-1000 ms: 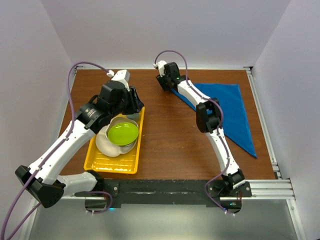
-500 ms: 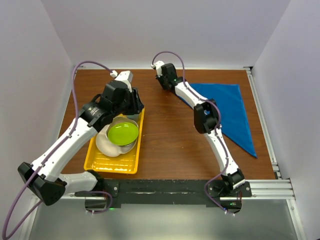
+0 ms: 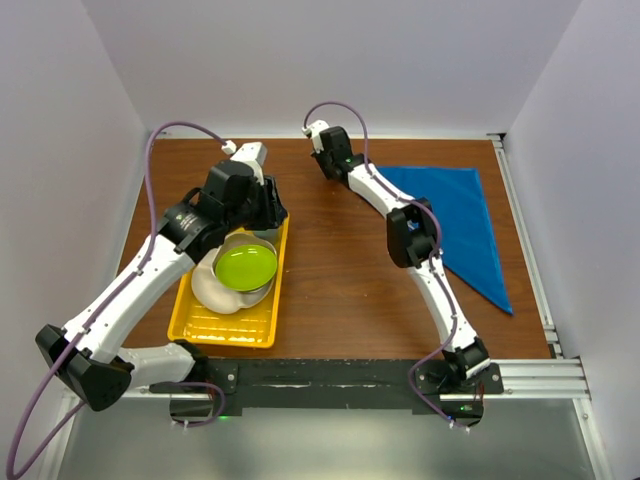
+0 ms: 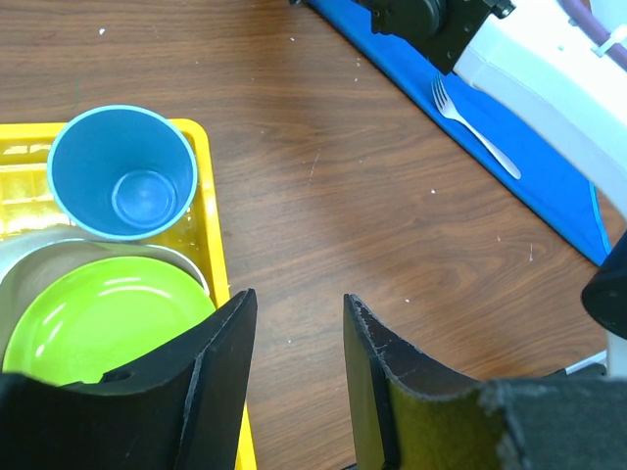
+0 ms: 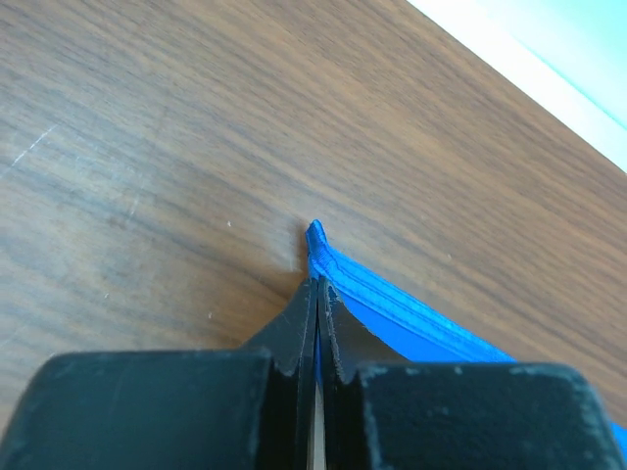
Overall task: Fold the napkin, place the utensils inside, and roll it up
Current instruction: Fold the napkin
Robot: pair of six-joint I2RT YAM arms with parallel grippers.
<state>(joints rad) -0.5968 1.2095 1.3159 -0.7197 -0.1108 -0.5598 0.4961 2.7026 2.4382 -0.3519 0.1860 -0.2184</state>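
Note:
The blue napkin (image 3: 462, 222) lies folded into a triangle at the far right of the table. My right gripper (image 3: 328, 168) is shut on its left corner (image 5: 338, 269), low over the wood; the jaws are pressed together on the cloth (image 5: 316, 284). The silver fork (image 4: 473, 125) lies on the napkin (image 4: 549, 186) close beside the right arm; it does not show in the top view. My left gripper (image 3: 268, 208) is open and empty (image 4: 299, 305), above bare wood just right of the yellow tray.
The yellow tray (image 3: 195, 322) at the left holds a green plate (image 3: 246, 266) in a metal bowl, a white bowl and a small blue cup (image 4: 122, 171). White walls close the far and side edges. A rail runs along the right edge.
My right gripper has closed on the napkin's corner. My left arm has moved a little.

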